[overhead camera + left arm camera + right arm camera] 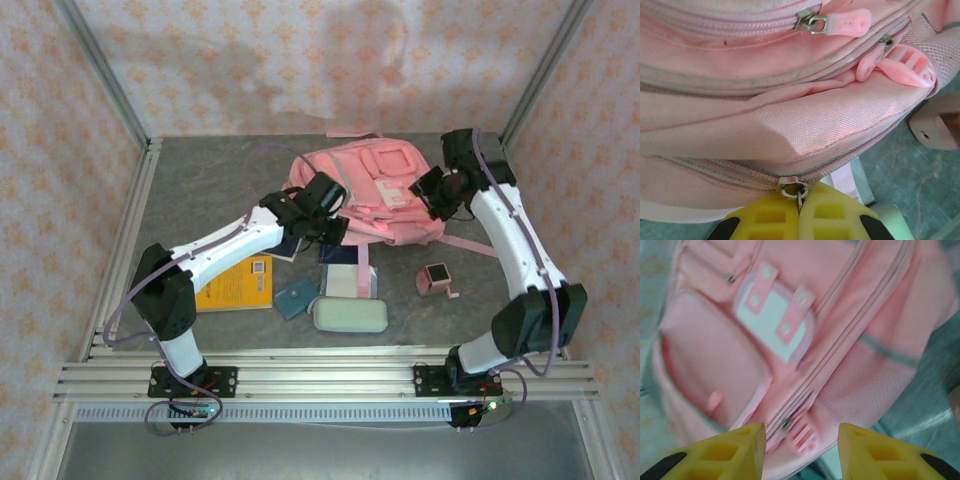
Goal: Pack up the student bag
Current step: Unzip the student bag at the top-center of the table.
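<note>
**Backpack on the table, one zip pinched**

A grey table [190, 190], walled in by orange-patterned paper, is seen from above. The pink backpack [375, 195] is laid flat at the upper centre of the overhead view, front pockets facing up, between the two arms.

In the left wrist view, the yellow fingers of the left gripper [799, 205] are pressed together at the bottom edge of the frame. The metal zip pull [791, 188] of a closed lower zip is pinched between them.

In the right wrist view, the right gripper [801, 442] is partly open over the front of the backpack, with nothing between its fingers. A pale mint patch [772, 320] is seen in the upper middle of that frame.

Below the backpack in the overhead view, a yellow book [240, 283], a small teal pouch [295, 297] and a pale oblong case [349, 315] are laid near one another. A small pink box [437, 279] is set apart, at centre right.
</note>
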Robot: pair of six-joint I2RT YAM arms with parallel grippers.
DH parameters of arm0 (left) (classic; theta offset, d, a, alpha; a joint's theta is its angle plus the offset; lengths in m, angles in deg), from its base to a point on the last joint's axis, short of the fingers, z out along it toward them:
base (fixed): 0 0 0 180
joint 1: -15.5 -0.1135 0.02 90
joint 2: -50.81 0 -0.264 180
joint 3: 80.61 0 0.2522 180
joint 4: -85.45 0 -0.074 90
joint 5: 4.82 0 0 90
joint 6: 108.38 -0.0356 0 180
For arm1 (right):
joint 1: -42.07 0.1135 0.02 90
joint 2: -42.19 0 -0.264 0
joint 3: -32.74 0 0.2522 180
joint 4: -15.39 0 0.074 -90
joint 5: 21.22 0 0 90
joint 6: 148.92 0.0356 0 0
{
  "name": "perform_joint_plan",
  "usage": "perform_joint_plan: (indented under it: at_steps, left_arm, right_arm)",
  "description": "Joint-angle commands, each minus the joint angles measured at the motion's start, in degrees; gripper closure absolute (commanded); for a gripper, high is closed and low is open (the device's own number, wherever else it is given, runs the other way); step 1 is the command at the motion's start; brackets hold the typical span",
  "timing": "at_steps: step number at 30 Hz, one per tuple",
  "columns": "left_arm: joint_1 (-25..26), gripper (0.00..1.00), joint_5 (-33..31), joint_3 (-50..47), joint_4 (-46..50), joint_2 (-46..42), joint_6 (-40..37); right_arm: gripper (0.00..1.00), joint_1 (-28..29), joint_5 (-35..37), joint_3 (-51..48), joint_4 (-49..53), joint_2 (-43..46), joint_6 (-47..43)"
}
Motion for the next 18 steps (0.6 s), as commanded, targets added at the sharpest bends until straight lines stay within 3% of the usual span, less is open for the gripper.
perform_joint_plan:
  at_steps: [1,7,12,18]
  left_arm:
    - [0.5,1.0,0.1,0.0,1.1,-4.2,3.3]
    - [3.0,1.0,-0.4,0.4,1.2,-4.0,4.8]
    - [5.0,1.0,-1.5,2.4,1.9,-2.9,5.0]
    - [6.0,1.0,-2.0,3.8,2.2,-2.8,5.0]
  right_arm:
    - [0.53,3.2,-6.8,-4.8,-1.7,3.4,12.0]
    - [0.38,9.1,-11.6,-13.1,-12.3,6.4,27.2]
    - [0.36,11.6,-12.8,-18.2,-19.2,6.1,35.4]
    - [0.37,13.1,-11.3,-18.5,-21.3,2.9,35.7]
